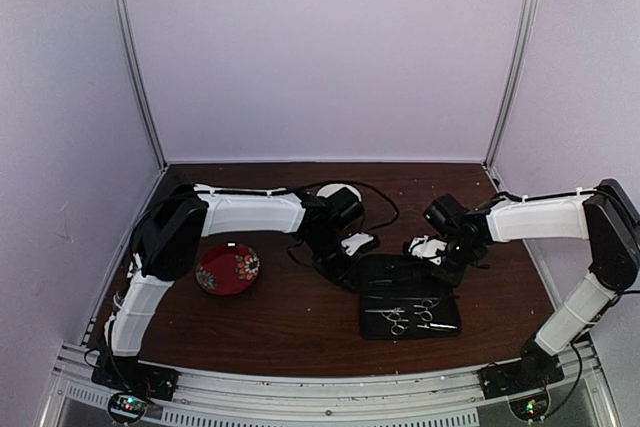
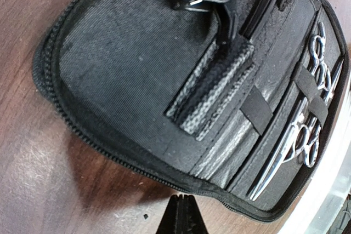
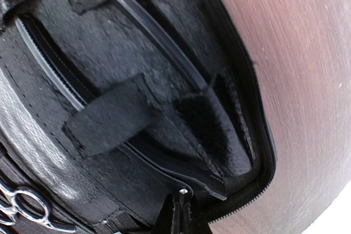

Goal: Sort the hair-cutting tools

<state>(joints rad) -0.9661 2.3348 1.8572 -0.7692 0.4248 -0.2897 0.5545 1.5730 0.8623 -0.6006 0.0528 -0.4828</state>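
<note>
A black case [image 1: 395, 275] lies open at the table's middle; it also shows in the left wrist view [image 2: 126, 64] and the right wrist view [image 3: 109, 53]. Two silver scissors sit under its straps: the longer [image 1: 394, 313] [image 2: 279, 160] and the smaller [image 1: 426, 314] [image 2: 321, 64]. Ring handles show at the bottom left of the right wrist view [image 3: 24, 207]. My left gripper [image 1: 340, 269] [image 2: 185, 200] is shut on the case's left edge. My right gripper [image 1: 445, 265] [image 3: 182, 200] is shut on a thin black tool with a metal tip [image 3: 182, 192], low over the case's inner pocket.
A red patterned plate [image 1: 228, 268] sits on the brown table [image 1: 290, 327] at the left, beside the left arm. Black cables [image 1: 385, 209] trail behind the grippers. Purple walls enclose the back and sides.
</note>
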